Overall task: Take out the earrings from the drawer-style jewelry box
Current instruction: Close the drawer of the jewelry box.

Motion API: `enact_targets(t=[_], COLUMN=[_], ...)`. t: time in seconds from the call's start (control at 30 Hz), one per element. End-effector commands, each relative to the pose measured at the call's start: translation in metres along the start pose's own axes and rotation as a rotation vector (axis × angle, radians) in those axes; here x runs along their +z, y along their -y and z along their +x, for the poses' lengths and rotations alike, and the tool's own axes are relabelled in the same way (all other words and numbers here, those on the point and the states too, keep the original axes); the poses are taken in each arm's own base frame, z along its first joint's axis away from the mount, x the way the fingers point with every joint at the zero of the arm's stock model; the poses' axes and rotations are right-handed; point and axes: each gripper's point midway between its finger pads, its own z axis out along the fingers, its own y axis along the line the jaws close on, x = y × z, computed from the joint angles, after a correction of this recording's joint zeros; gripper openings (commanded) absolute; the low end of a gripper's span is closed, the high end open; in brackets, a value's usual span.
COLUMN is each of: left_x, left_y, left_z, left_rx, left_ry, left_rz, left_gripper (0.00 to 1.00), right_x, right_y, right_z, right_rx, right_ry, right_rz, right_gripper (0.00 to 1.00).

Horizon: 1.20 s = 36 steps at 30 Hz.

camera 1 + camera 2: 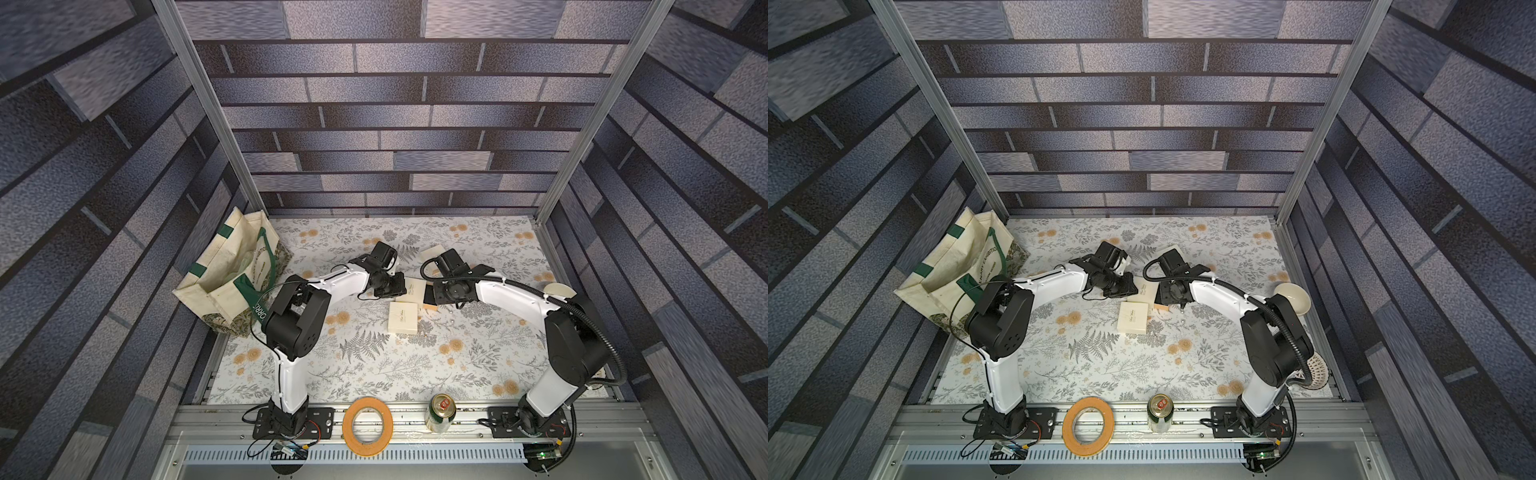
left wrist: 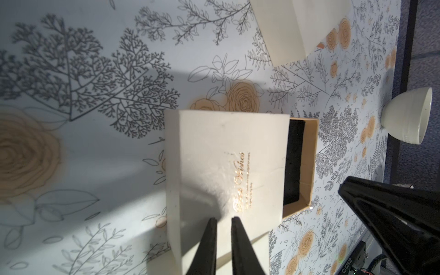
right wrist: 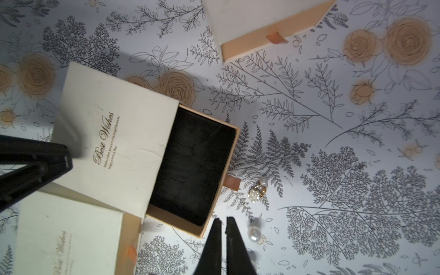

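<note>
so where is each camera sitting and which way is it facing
Top views: high above, looking down at both arms and the floral tabletop.
Left wrist: on the left arm, facing the open cream drawer-style box; fingers show.
Right wrist: facing that box and pearl earrings; fingers show.
Both wrists share the box.

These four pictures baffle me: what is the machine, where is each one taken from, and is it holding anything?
Two robot arms stand on a flowered table. Two pictures look down from overhead; the other two come from cameras on each arm's wrist. The left gripper hovers over an opened drawer box, its black lining bare. The right gripper has its jaws nearly together, holding nothing. The earrings lie loose on the table beside the drawer. A closed box, tote bag, bowl, tape roll and can sit around.
</note>
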Motion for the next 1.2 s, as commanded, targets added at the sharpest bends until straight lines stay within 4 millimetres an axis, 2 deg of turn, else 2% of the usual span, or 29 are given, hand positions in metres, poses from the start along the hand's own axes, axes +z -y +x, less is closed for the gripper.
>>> enact_targets(t=[0.0, 0.07, 0.17, 0.27, 0.37, 0.6, 0.87, 1.17], left_x=[-0.035, -0.04, -0.04, -0.035, -0.027, -0.017, -0.008, -0.001], left_y=[0.015, 0.009, -0.012, -0.032, -0.042, -0.044, -0.038, -0.032], left_z=[-0.019, -0.022, -0.026, -0.028, -0.029, -0.035, -0.038, -0.032], left_rx=[0.041, 0.037, -0.005, -0.046, -0.067, -0.067, -0.053, -0.04], left_ry=[0.068, 0.083, 0.089, 0.094, 0.078, 0.069, 0.056, 0.038], left_rz=[0.001, -0.015, -0.046, -0.06, -0.064, -0.064, -0.051, -0.047], left_gripper=[0.16, 0.17, 0.18, 0.17, 0.17, 0.17, 0.17, 0.17], right_x=[0.004, 0.007, 0.011, 0.016, 0.022, 0.031, 0.034, 0.04], right_y=[0.012, 0.013, 0.016, 0.017, 0.017, 0.012, 0.008, 0.005], right_z=[0.004, 0.004, 0.0, -0.005, -0.008, -0.012, -0.012, -0.01], right_rx=[0.036, 0.051, 0.072, 0.086, 0.091, 0.087, 0.086, 0.087], right_ry=[-0.03, -0.038, -0.047, -0.051, -0.063, -0.082, -0.086, -0.101], right_rz=[0.039, 0.031, 0.02, 0.011, 0.012, -0.001, -0.024, -0.037], right_gripper=[0.09, 0.1, 0.1, 0.1, 0.1, 0.1, 0.1, 0.1])
